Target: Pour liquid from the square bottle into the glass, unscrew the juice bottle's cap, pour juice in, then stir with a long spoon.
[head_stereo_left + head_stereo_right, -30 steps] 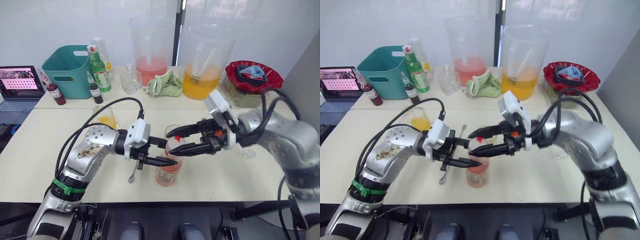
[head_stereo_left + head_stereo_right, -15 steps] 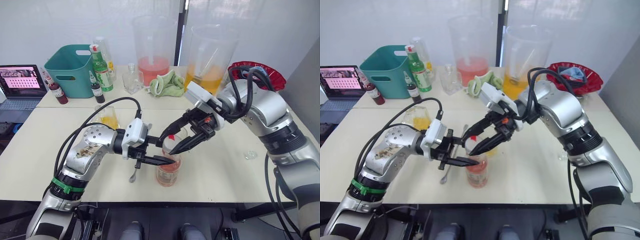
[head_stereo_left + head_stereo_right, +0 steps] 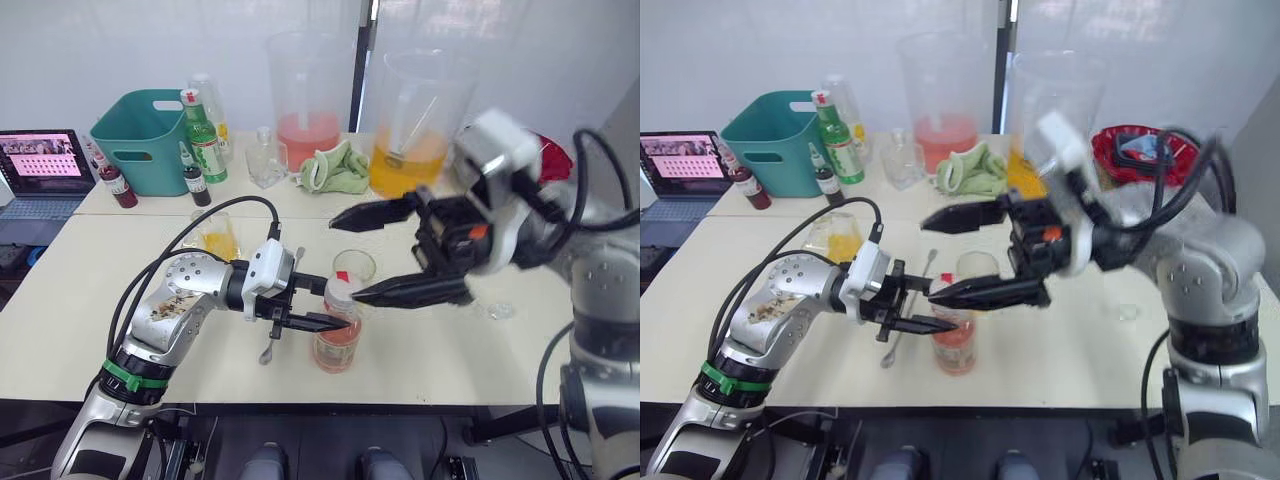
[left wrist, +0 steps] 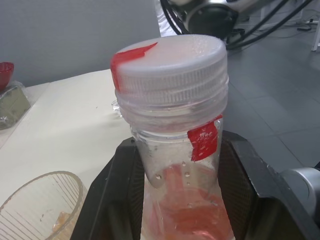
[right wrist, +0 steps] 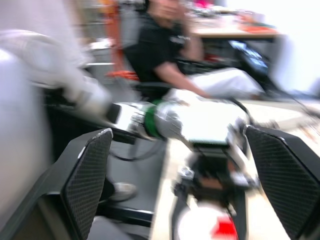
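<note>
Basically left gripper (image 3: 318,318) clamps the juice bottle (image 3: 337,343) upright at the table's (image 3: 450,345) front edge, steadying it so the wide-open right gripper (image 3: 372,253) can unscrew the cap (image 4: 170,61), still on

A pale cream desk (image 3: 60,300) stands before a plain white wall (image 3: 90,50). A second desk (image 3: 150,200) butts against its far edge. A dark vertical post (image 3: 355,65) divides the wall. The floor (image 4: 280,95) is grey.
</note>
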